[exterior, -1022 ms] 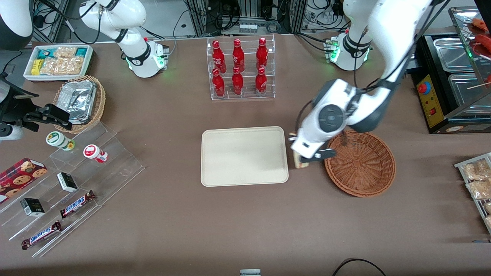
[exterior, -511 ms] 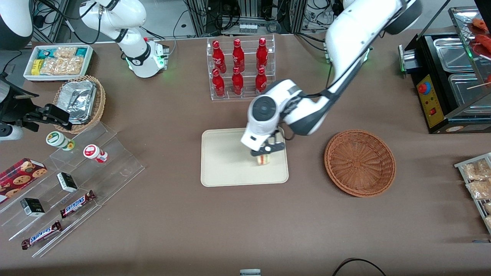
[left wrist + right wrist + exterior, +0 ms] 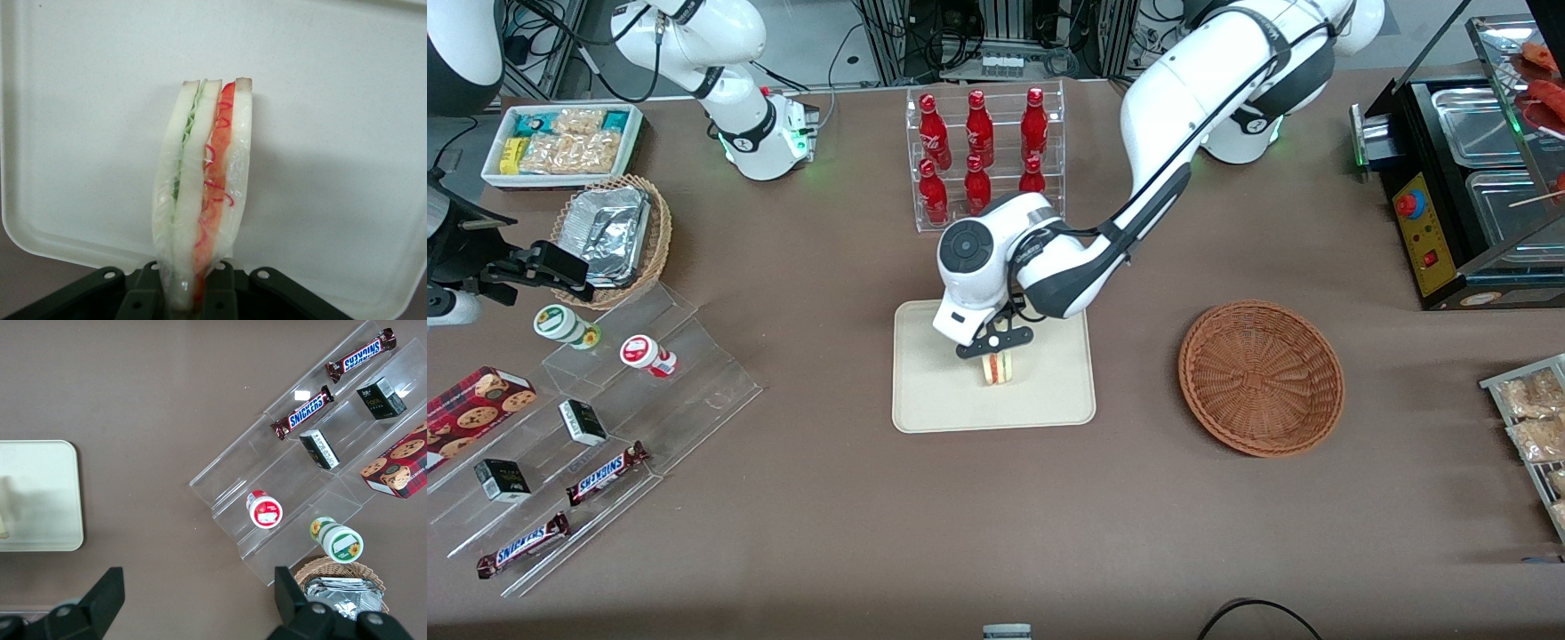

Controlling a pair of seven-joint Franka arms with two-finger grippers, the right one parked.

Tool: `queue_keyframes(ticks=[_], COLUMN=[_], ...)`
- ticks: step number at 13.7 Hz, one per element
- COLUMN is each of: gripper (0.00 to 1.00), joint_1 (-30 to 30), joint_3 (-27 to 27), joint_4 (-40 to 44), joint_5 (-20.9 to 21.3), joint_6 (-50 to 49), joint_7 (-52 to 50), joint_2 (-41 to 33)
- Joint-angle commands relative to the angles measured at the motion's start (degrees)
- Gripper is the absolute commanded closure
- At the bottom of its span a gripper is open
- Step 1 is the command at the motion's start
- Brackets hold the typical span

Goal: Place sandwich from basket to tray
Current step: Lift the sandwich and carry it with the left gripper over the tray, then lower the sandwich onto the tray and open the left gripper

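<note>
My gripper (image 3: 996, 351) hangs over the middle of the cream tray (image 3: 925, 400), shut on the sandwich (image 3: 997, 367). In the left wrist view the wedge of white bread with its green and red filling (image 3: 203, 180) stands up between the dark fingers (image 3: 143, 293), with the tray's pale floor (image 3: 333, 133) under it. I cannot tell whether the sandwich's lower end touches the tray. The reddish-brown wicker basket (image 3: 1261, 377) sits beside the tray toward the working arm's end and holds nothing. The parked arm's wrist view catches one rounded end of the tray (image 3: 40, 497).
A clear rack of red bottles (image 3: 983, 160) stands farther from the front camera than the tray, close to my arm's elbow. Tiered acrylic shelves (image 3: 596, 418) with snack bars and cups lie toward the parked arm's end. A steel food warmer (image 3: 1476, 178) stands at the working arm's end.
My gripper carried the sandwich from beside the basket's rim across to the tray, then on to the tray's middle. The basket stayed put.
</note>
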Motion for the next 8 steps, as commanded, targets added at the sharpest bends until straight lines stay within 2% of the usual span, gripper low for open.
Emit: queue_keyframes(ticks=[1,8], gripper=[1.00,1.00], joint_1=[-1.55,-1.46], joint_3=[0.94,2.00], joint_4=[3.92,5.85], joint_5=[0.93,0.93], joint_6=[-2.63,-1.93], joint_7=[-0.72,-0.36], joint_2=[1.63,3.56])
